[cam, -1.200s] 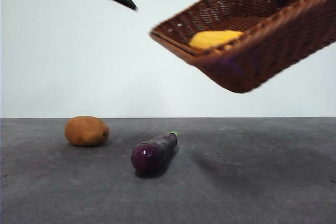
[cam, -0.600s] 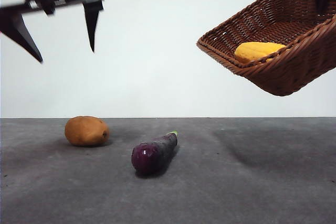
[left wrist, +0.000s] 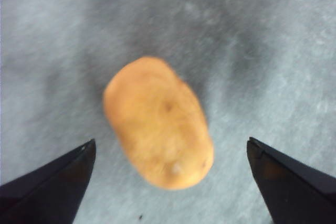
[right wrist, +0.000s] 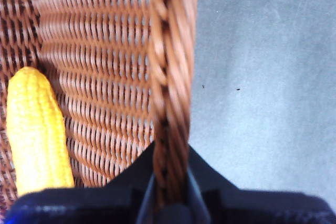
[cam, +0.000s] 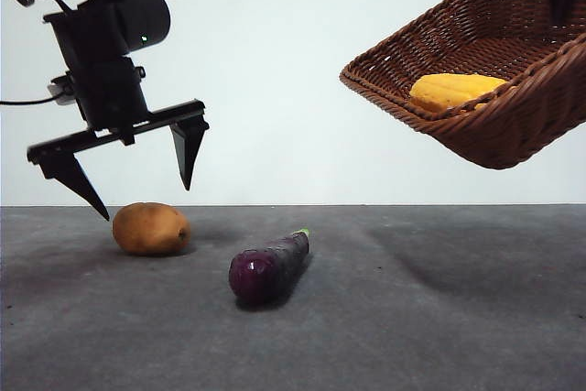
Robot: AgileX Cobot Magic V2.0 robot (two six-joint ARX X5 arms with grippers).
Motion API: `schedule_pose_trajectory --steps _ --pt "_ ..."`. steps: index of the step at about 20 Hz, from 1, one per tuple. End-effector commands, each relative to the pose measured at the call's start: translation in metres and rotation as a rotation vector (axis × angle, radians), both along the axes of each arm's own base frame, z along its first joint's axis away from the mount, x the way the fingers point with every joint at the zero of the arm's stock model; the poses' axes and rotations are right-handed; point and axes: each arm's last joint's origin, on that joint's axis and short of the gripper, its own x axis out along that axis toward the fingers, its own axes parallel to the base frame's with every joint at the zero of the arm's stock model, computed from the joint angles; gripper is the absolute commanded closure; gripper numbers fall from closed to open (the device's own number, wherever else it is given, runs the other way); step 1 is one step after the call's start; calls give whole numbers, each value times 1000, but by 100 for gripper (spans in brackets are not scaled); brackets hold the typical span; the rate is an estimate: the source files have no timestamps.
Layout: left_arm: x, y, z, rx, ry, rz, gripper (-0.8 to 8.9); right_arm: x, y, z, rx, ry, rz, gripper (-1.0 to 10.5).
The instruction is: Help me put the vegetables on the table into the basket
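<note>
L gripper [cam: 142, 176] dropped low since 0.5 s ago, jaws wide, empty, straddling above potato [cam: 151, 228] | R gripper [right wrist: 169, 203] clamped on basket [cam: 513, 125] rim, held tilted in air, 2 o'clock | corn [cam: 453, 91] inside | eggplant [cam: 268, 267] on table [cam: 439, 318], 4 o'clock of potato

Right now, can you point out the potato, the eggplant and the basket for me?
potato [cam: 151, 229], front view, middle of its brown skin.
eggplant [cam: 267, 267], front view, middle of its purple body.
basket [cam: 513, 125], front view, outer woven wall, held tilted in the air.
</note>
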Motion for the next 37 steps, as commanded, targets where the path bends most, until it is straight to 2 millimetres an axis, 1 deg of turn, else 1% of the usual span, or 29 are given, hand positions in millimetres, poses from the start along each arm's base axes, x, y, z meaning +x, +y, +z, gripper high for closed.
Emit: schedule_pose_trajectory --steps 1,3,8,9,11,17,18,19,21,22,24,25,27,29,30,32,33,35,37 --pt "5 -2 -16 -26 34 34 338 -2 -1 -2 -5 26 4 955" --pt "9 -1 -21 -47 43 36 338 -2 -1 -2 -6 26 5 955" --pt "12 3 -26 -48 52 57 347 -2 -1 -2 -8 26 13 955" --pt "12 3 -26 -47 53 57 354 -2 -1 -2 -10 26 16 955" --pt "12 5 -26 -47 56 61 437 -2 -1 -2 -11 26 18 955" --pt "11 6 -28 -31 72 42 447 -2 -1 -2 -12 26 22 955" --pt "11 6 -28 -30 72 40 470 -2 -1 -2 -12 26 22 955" --pt "11 6 -28 -27 71 35 545 -2 -1 -2 -12 26 23 955" --pt "11 6 -28 -8 60 -6 746 -2 -1 -2 -14 26 27 955" --pt "12 5 -28 3 46 -34 826 -2 -1 -2 -15 26 29 955" --pt "14 5 -23 -6 14 -105 823 -2 -1 -2 -15 26 29 955" --pt "15 5 -17 -20 -1 -142 823 -2 -1 -2 -15 26 28 955" --pt "19 2 7 -69 -74 -293 823 -1 0 -3 -16 28 28 955" --pt "18 -2 39 -141 -179 -472 823 0 0 -3 -15 29 27 955" --pt "13 -7 60 -191 -225 -561 823 2 1 -4 -12 26 22 955" --pt "-4 -22 92 -259 -297 -707 823 5 1 -6 -9 22 18 955" --pt "-16 -30 106 -263 -335 -776 823 6 2 -7 -9 30 14 955" --pt "-41 -48 128 -246 -410 -894 823 8 3 -11 13 60 20 955" --pt "-65 -71 141 -240 -462 -1001 823 10 6 -14 61 86 41 955"
